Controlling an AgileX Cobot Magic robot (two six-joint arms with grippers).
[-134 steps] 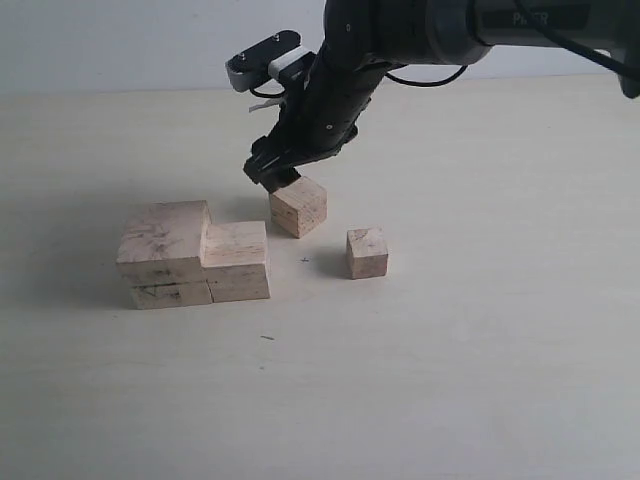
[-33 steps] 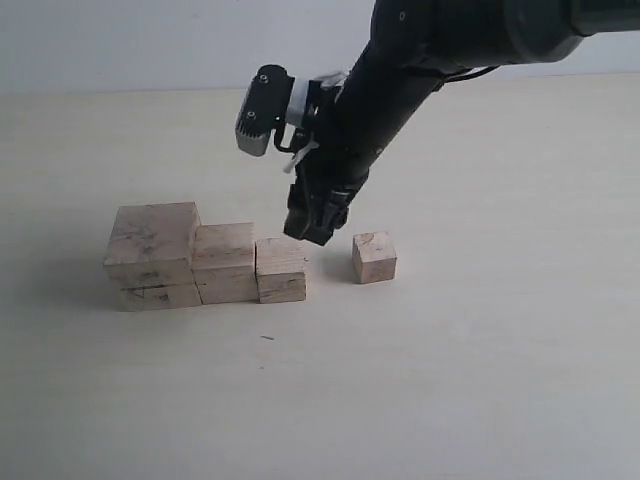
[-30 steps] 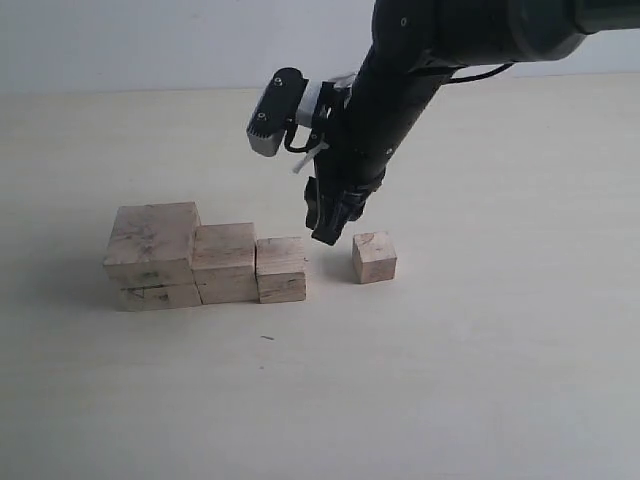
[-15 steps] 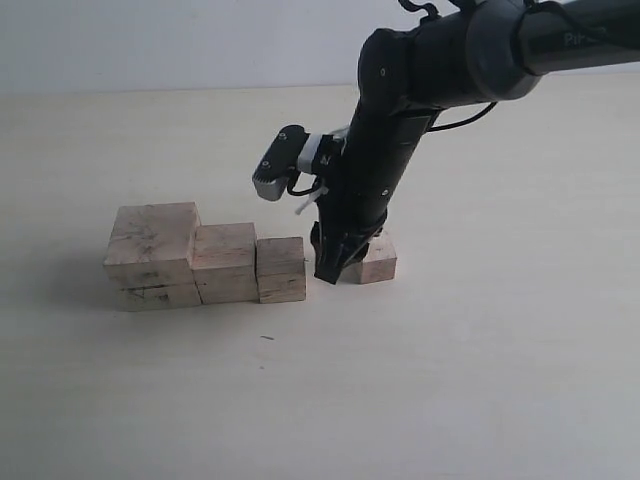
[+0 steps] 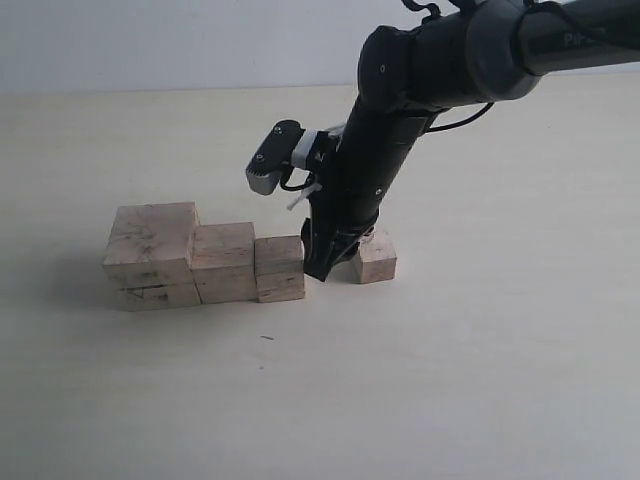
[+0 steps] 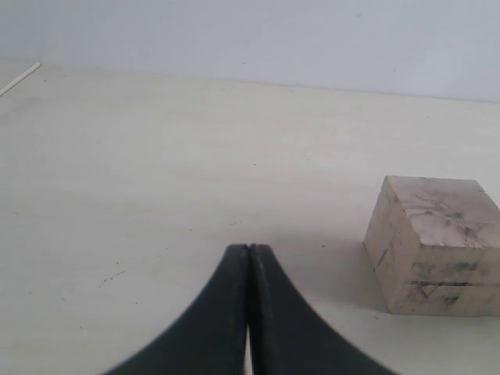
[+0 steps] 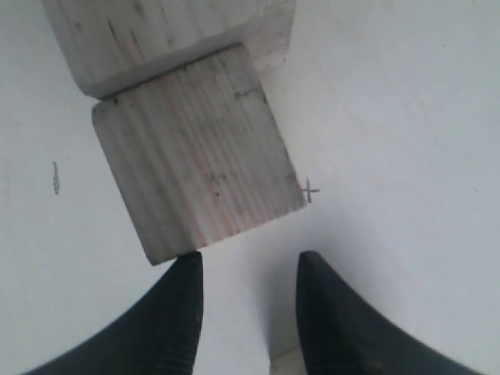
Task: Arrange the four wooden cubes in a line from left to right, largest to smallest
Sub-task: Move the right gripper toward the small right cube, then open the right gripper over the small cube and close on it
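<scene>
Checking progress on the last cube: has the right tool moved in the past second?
Yes. The right tool has shifted slightly, low beside the smallest cube, on its left in the exterior view.

Pale largest cube [image 5: 150, 250], second cube [image 5: 224, 260], third cube [image 5: 279, 268] touching in row, smallest cube [image 5: 380, 262] apart, right

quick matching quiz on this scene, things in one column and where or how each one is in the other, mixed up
Things
1. largest cube
2. smallest cube
3. left gripper
4. right gripper

Places or states
A. open, tips low beside the smallest cube
B. farthest left in the exterior view, touching its neighbour
C. stands alone, touching no other cube
D. shut, holding nothing

Pairs: 1-B, 2-C, 3-D, 4-A
</scene>
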